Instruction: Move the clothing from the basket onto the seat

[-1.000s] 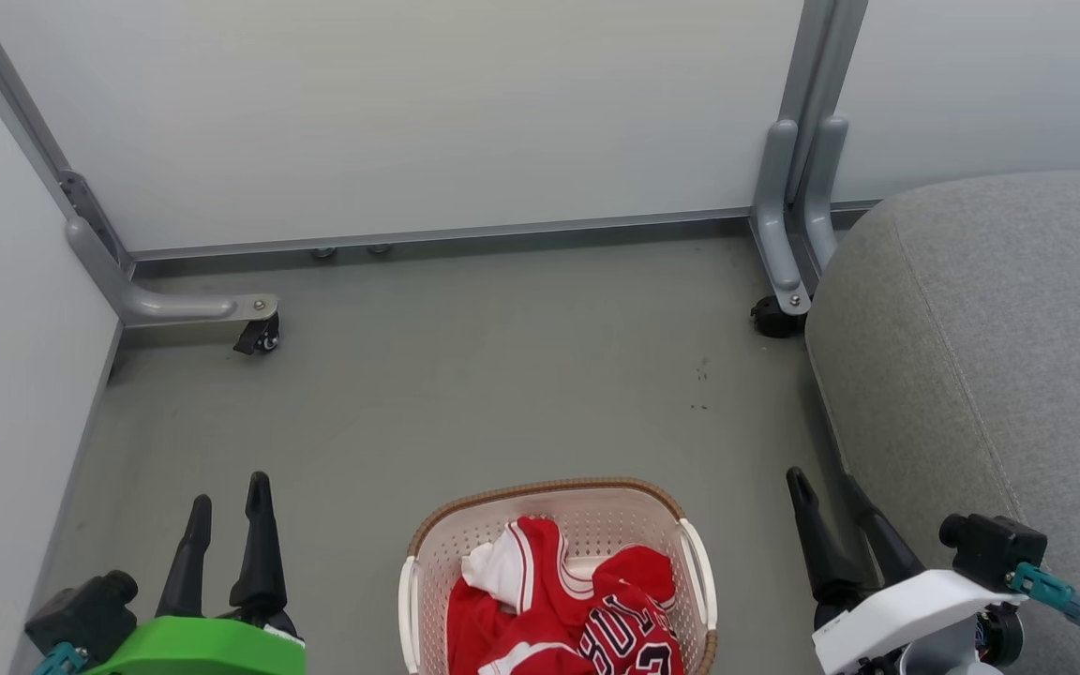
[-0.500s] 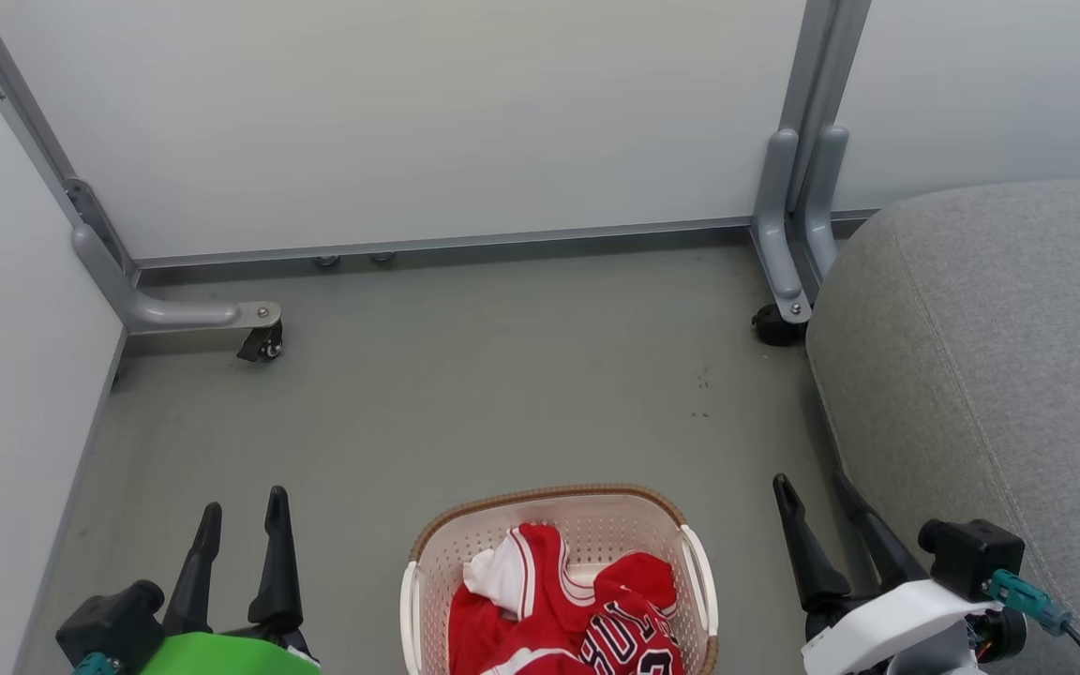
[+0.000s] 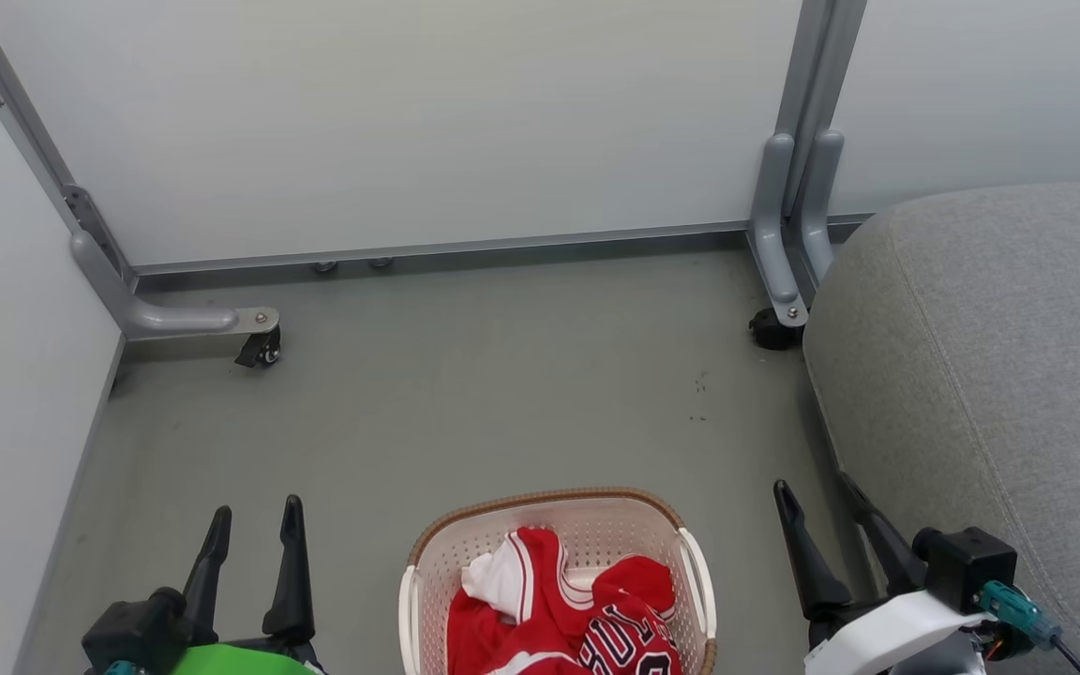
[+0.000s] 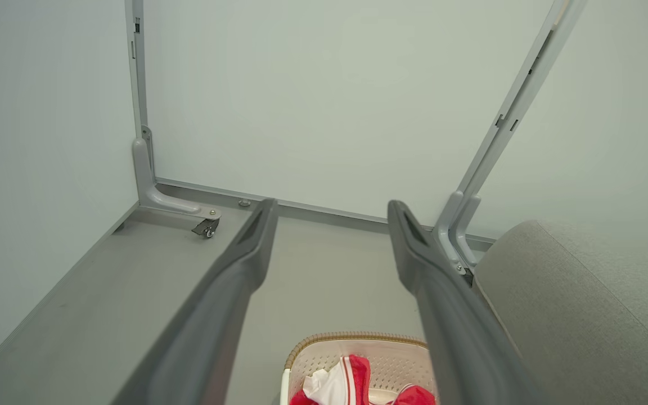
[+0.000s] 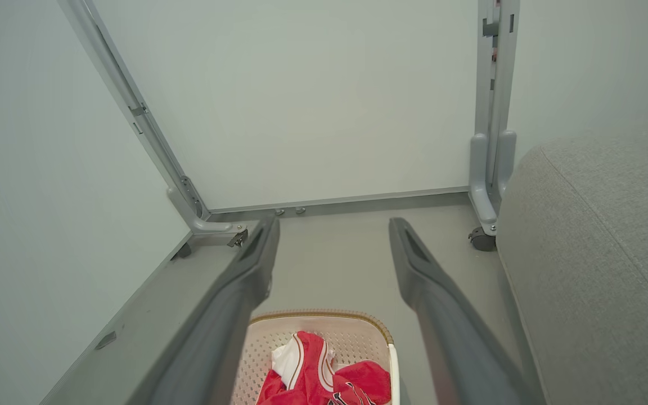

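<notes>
Overhead, lettered clothing [image 3: 549, 609] in basket [image 3: 549, 494], spread left claw [image 3: 256, 506], right claw [image 3: 814, 483] flanking

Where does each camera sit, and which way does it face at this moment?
Head view: on the head, looking forward and down at the floor; both open claws show, left claw lower left, right claw lower right.
Left wrist view: on the left wrist, looking along its own two fingers toward the partition panels.
Right wrist view: on the right wrist, likewise along its own fingers.
Shared: all three show the basket, the clothing in it and the seat.
</notes>
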Motion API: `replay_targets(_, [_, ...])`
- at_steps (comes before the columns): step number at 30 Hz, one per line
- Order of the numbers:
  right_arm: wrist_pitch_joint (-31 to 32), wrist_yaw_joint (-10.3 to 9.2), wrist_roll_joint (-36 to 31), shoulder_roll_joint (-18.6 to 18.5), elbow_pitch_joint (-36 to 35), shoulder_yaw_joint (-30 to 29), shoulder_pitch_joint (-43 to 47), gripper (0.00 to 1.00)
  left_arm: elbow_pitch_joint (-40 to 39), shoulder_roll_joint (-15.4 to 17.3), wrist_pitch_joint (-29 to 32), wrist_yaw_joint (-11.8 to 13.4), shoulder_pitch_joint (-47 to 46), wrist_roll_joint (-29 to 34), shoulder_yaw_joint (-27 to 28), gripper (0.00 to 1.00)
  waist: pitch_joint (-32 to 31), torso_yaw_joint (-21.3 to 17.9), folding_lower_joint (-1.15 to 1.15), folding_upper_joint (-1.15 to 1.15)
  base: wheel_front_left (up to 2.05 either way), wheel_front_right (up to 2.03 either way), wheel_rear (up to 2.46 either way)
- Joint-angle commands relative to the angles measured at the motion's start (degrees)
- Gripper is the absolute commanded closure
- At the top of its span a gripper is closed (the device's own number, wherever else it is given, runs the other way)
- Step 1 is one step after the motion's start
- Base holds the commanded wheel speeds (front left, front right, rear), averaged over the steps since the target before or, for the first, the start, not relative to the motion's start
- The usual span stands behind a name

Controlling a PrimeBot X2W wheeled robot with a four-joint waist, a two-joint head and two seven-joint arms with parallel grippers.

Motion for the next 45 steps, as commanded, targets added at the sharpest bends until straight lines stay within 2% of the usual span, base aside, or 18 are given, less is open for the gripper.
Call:
replay_targets(1, [-0.6,0.0,-1.4,-0.3,-0.5,-0.3,0.5,0.0,-0.1,0.5,-0.5,-0.2,0.7,1.4,0.0,0.0,0.0,0.0,0.0,0.0,0.0,0.0,0.0])
replay_targets(30, [-3.7,-0.02,-12.9,-0.5,0.4,-1.0,2.1,0.0,1.9,0.5,-3.7,-0.3,2.4,11.0,-3.0,0.0,-1.9,0.0,0.0,0.0,0.0,0.0,0.0])
replay_targets(45, [-3.6,-0.02,-11.7,-0.5,0.9,-1.4,2.7,0.0,2.8,0.5,-3.5,-0.3,2.7,10.4,-3.7,0.0,-2.5,0.1,0.0,0.0,0.0,0.0,0.0])
